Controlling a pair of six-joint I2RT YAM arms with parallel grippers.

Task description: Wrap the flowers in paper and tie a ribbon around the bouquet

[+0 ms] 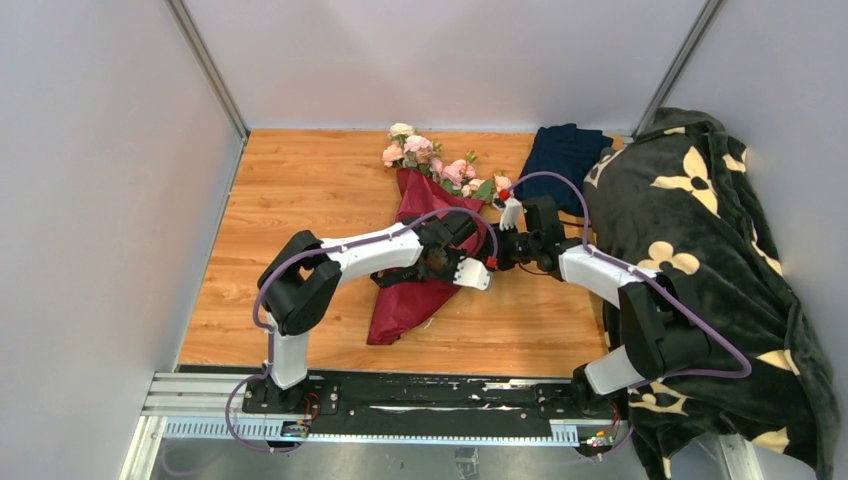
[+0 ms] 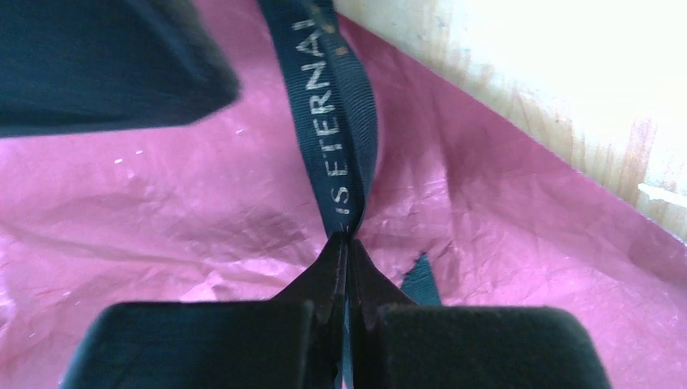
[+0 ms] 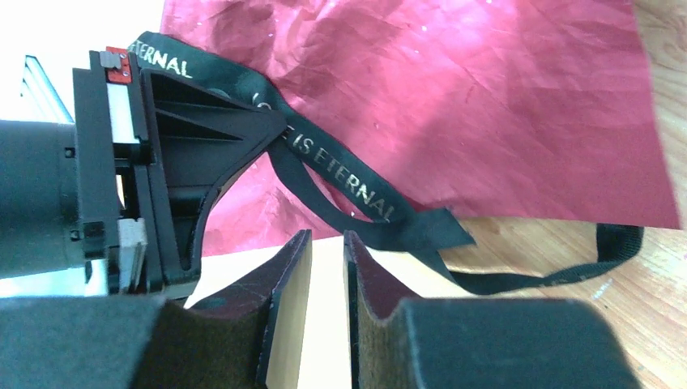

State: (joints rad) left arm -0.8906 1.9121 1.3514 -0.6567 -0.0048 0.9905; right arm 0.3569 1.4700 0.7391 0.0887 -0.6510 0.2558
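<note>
The bouquet lies on the wooden table: pink and cream flowers [image 1: 428, 155] stick out of the top of the burgundy paper [image 1: 415, 290] cone. My left gripper [image 2: 347, 240] is over the paper [image 2: 162, 211], shut on the black ribbon [image 2: 336, 121], which has gold lettering. In the top view the left gripper [image 1: 476, 270] sits at the cone's right edge. Right beside it is my right gripper [image 1: 503, 252]. The right gripper [image 3: 326, 239] is open by a narrow gap with nothing between its fingers. The ribbon [image 3: 344, 178] runs from the left gripper [image 3: 170, 154] across the paper [image 3: 454, 89], its tail lying on the wood.
A folded navy cloth [image 1: 565, 155] lies at the back, right of the flowers. A big dark blanket [image 1: 700, 260] with cream flower shapes fills the right side. Grey walls stand round the table [image 1: 300, 200].
</note>
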